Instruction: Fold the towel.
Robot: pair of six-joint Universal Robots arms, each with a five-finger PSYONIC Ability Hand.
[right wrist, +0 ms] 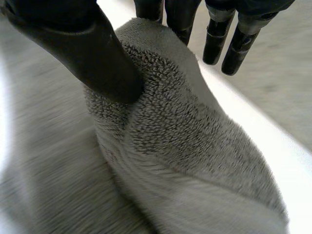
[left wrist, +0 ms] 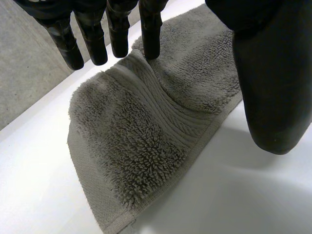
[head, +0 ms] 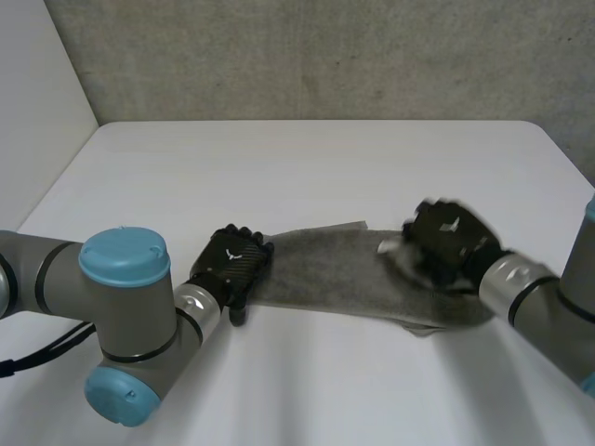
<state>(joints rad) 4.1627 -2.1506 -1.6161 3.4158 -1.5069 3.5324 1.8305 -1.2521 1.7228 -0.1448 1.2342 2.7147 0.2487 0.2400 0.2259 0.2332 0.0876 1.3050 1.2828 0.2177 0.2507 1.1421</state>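
Fold in hand: right robot hand [right wrist: 100, 56] pinches one towel [head: 335, 274] end, left robot hand [left wrist: 150, 29] presses it, fingers straight. Next, carry your pinched end across.

**Towel between two hands**

The towel [head: 335, 269] lies across the counter [head: 307, 167], toward its near side. The left hand [head: 232, 262] sits at the towel's left end, its fingers [left wrist: 150, 34] on top of it. The right hand [head: 448, 240] is on the right end, a bunch of towel caught between its thumb and fingers. A wall [head: 325, 56] stands behind the counter.
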